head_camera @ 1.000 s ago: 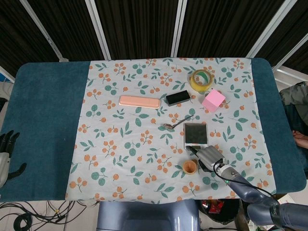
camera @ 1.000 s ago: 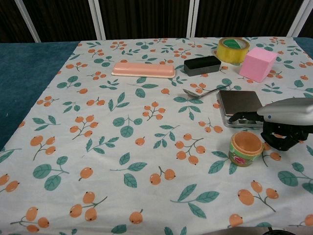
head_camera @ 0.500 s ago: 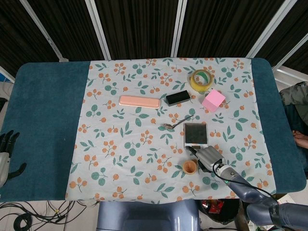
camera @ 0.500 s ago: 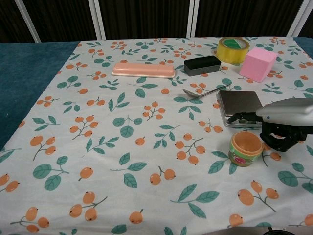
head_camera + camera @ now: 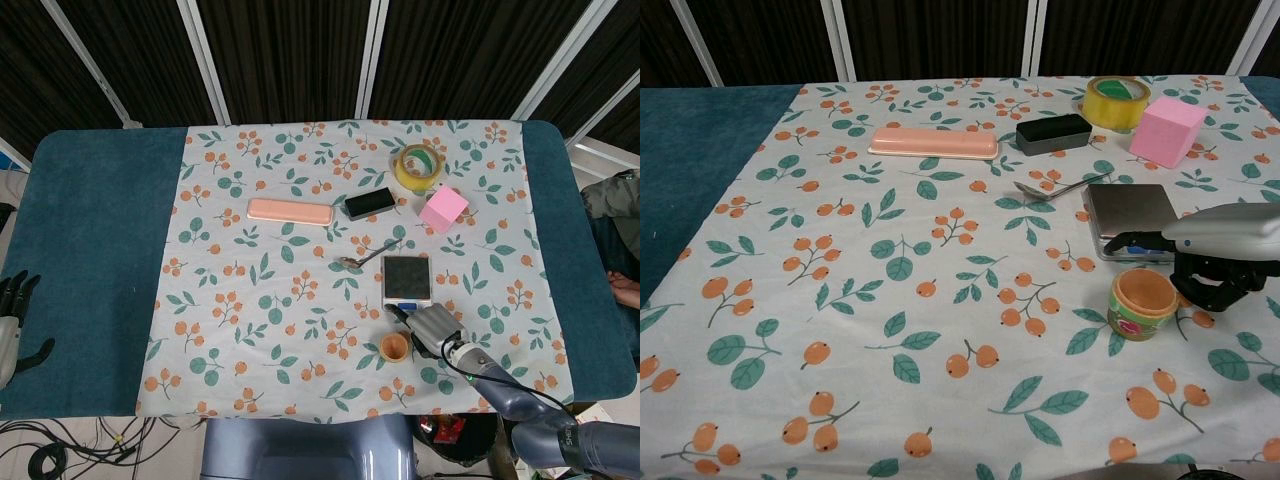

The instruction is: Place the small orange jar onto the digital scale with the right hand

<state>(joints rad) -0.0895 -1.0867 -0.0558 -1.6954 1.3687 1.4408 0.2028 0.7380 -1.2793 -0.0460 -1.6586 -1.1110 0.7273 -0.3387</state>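
Note:
The small orange jar (image 5: 394, 347) (image 5: 1142, 303) stands upright on the flowered cloth, just in front of the digital scale (image 5: 406, 277) (image 5: 1129, 210). My right hand (image 5: 436, 327) (image 5: 1218, 255) hovers low at the jar's right side. Its index finger reaches left behind the jar, along the scale's near edge, and its dark fingers (image 5: 1210, 288) curl under the palm close to the jar's right wall. No firm grip on the jar shows. My left hand (image 5: 14, 318) rests off the table's left edge with its fingers spread, holding nothing.
A spoon (image 5: 366, 256) lies just beyond the scale's far left corner. Further back are a pink block (image 5: 443, 209), a yellow tape roll (image 5: 418, 166), a black box (image 5: 369, 203) and a long peach case (image 5: 290, 212). Bare teal tabletop (image 5: 100, 260) flanks the cloth.
My right hand has crept slightly left toward the jar, and the jar has stayed in place. A small blue patch now shows at the scale's near edge.

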